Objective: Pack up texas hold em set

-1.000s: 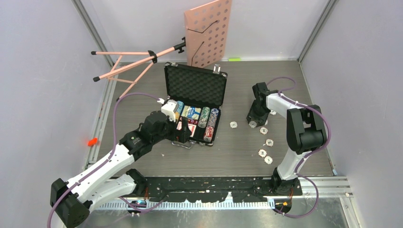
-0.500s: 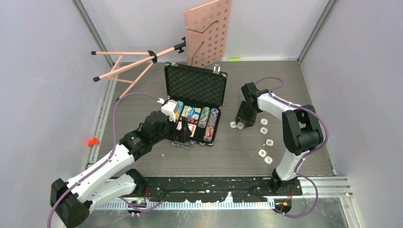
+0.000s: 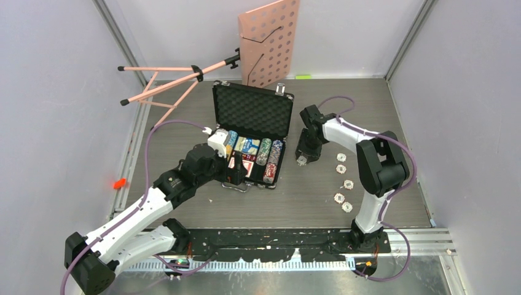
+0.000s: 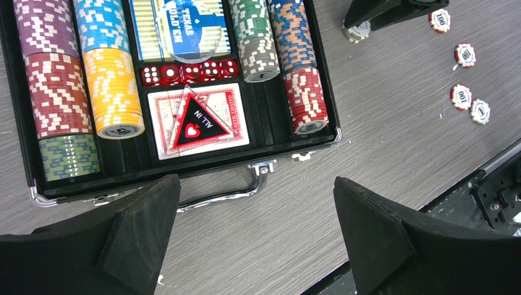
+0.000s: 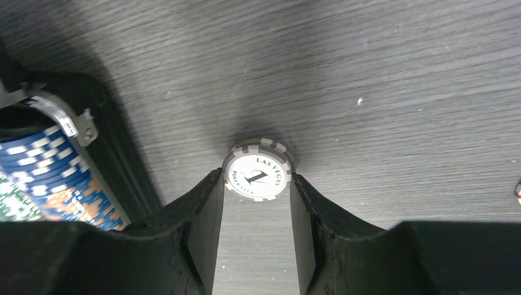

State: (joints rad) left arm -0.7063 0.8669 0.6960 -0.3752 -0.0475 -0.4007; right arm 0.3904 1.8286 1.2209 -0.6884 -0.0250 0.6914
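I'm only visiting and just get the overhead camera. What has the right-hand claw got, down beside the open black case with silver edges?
Observer: The right gripper pinches a white round poker chip with grey edge marks by its rim. The chip reads Las Vegas Poker Club.
Visitor: And the other claw?
Observer: The left gripper is wide open with nothing between its fingers. The silver handle of the black case shows below the gap.
Visitor: Anything small inside that I'd miss?
Observer: Five red dice lie in a row between the blue card deck and the red-backed card deck.
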